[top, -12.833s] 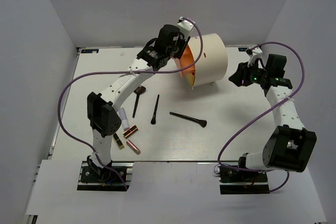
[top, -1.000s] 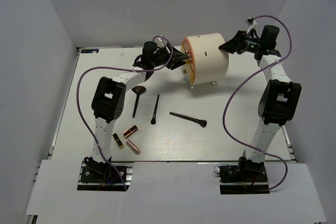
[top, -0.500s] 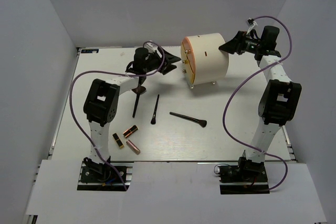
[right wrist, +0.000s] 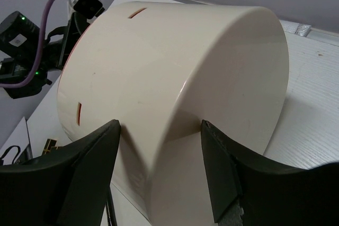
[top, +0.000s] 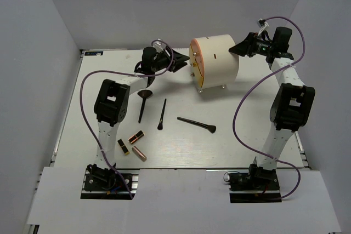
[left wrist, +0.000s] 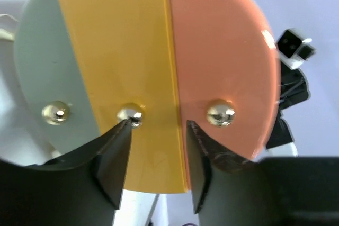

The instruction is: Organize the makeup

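The makeup lies on the table left of centre: a brush with a wide brown head, a thin black brush, a third brush, and three lipstick tubes. My left gripper is open just in front of the cream cylinder's drawer face. In the left wrist view its gap frames the yellow drawer front, with the left fingertip just short of the middle gold knob. My right gripper is open, its fingers braced on the cylinder's back rim.
The drawer face has a grey-green, a yellow and an orange front, each with a gold knob. The cylinder stands on small feet at the table's back centre. White walls close in the table on three sides.
My left gripper drew back to the left from the drawer face, then moved slightly back towards it. The right arm has moved to the cylinder's back rim.
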Tool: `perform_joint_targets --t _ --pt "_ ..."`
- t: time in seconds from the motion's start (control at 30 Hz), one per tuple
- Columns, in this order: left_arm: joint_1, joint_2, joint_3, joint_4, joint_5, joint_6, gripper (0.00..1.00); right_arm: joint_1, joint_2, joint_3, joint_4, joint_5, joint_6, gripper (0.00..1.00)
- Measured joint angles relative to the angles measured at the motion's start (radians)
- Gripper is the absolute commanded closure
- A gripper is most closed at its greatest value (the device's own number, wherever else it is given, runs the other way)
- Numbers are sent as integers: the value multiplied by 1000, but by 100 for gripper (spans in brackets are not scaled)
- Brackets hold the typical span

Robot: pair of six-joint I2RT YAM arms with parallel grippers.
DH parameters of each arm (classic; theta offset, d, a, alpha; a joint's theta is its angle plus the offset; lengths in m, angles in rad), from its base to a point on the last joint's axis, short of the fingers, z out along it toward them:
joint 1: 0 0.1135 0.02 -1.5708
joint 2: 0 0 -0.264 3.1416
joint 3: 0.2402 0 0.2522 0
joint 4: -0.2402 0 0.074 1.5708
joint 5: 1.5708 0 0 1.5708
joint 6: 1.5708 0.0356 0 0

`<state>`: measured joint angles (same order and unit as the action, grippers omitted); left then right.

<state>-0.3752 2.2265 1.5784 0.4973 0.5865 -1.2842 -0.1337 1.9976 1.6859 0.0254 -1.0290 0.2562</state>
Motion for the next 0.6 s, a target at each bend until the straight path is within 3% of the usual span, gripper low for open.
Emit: perform_joint_targets --t 0.1,0.6 --pt "0 28 11 -5 3 -4 39 0 0 0 0 -1 -1 33" --pt "-14 127 141 -42 32 -15 43 0 0 0 0 -2 -2 33"
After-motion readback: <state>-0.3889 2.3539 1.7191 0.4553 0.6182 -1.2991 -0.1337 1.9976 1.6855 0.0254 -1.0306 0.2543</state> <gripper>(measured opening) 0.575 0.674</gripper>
